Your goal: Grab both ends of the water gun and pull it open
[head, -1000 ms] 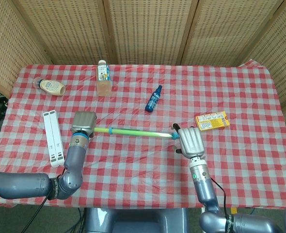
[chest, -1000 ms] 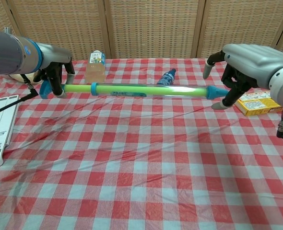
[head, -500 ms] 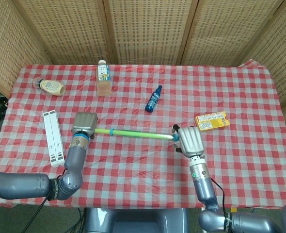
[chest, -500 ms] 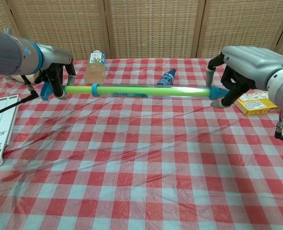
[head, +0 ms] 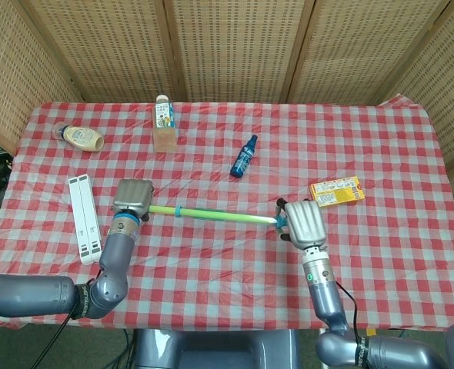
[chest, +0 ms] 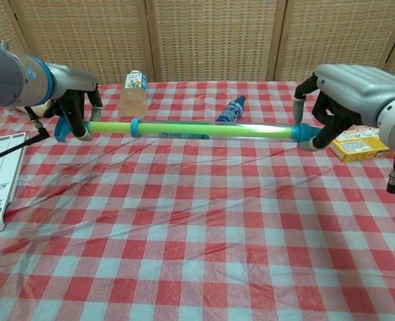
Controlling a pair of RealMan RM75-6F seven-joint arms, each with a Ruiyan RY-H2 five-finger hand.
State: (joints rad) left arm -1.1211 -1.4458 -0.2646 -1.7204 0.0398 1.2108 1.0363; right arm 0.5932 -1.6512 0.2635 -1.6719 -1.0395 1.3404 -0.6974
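Note:
The water gun (head: pixel 211 214) (chest: pixel 191 129) is a long green tube with blue ends and a blue ring, held level above the checked cloth. My left hand (head: pixel 132 197) (chest: pixel 71 100) grips its left blue end. My right hand (head: pixel 304 223) (chest: pixel 345 90) grips the right blue end, fingers curled round it. The tube looks stretched out between the two hands. In the head view both hands hide the tube's tips.
A white flat device (head: pixel 84 217) lies left of my left hand. A juice bottle (head: pixel 164 123), a small blue bottle (head: pixel 244 156) and a sauce bottle (head: pixel 80 137) stand or lie further back. A yellow box (head: pixel 337 191) sits right of my right hand.
The hands have drawn slightly further apart and the tube has lengthened a little. The gun has stayed at the same height, and my right hand has closed more firmly on its end.

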